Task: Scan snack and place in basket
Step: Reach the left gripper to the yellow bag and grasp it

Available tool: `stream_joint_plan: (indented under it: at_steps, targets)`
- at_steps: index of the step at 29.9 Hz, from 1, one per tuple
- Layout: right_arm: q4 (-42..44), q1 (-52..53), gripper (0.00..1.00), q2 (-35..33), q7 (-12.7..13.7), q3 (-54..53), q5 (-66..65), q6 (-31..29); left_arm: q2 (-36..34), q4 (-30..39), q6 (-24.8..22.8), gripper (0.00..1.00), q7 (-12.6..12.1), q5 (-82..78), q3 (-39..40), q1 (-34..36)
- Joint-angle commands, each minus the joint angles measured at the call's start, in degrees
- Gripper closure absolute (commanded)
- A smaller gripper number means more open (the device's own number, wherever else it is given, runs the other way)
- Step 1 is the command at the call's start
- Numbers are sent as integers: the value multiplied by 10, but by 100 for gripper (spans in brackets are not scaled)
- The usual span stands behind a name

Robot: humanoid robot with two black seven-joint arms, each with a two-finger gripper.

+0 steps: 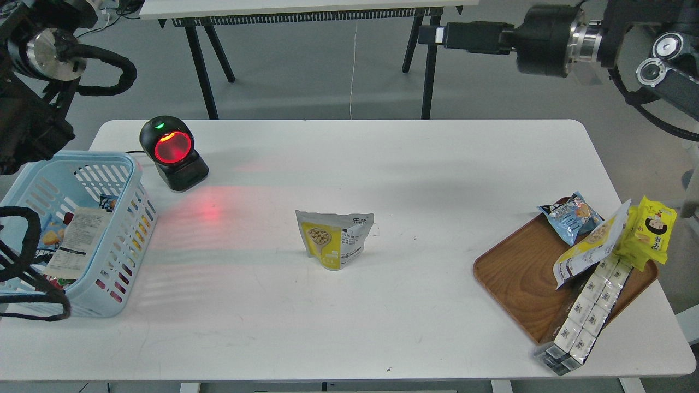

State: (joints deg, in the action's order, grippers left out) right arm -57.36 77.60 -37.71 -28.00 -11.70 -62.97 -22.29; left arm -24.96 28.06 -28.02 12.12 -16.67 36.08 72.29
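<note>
Snack pouch (pixel 334 239) upright mid-table, print too small to read, basket (pixel 117 180) far left, fingers' state cannot be told.

In front of me is a white rectangular table with rounded corners (pixel 382 164). A small white-and-yellow stand-up pouch (pixel 334 239) stands upright near its middle. A black barcode scanner with a glowing red window (pixel 172 154) sits far left, casting red light. A light blue slotted plastic basket (pixel 117 240) rests at the left edge, a brown wooden tray (pixel 519 278) at the right.
</note>
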Motion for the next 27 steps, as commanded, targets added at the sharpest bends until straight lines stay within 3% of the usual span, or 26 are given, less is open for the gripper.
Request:
stream_joint_plan:
  at_steps: [1,8,14,20,23,27]
  targets:
    - [38,-24,2,-1,0,-3,125,2,-39,93,0,1,1,-124,-1,14]
    - [99,-33,2,-1,0,-5,378,-1,-114,348,0,1,1,-339,-1,16]
    - [160,-56,2,9,0,-6,617,-2,-115,505,0,1,1,-549,-9,8]
    - [168,-117,1,8,0,-22,789,-20,-87,582,0,4,1,-686,-66,6]
    - [168,-176,1,9,0,-63,830,-57,-67,592,0,4,1,-759,-106,6]
    - [163,-259,1,25,0,-139,845,-57,-40,596,0,5,1,-854,-148,-10]
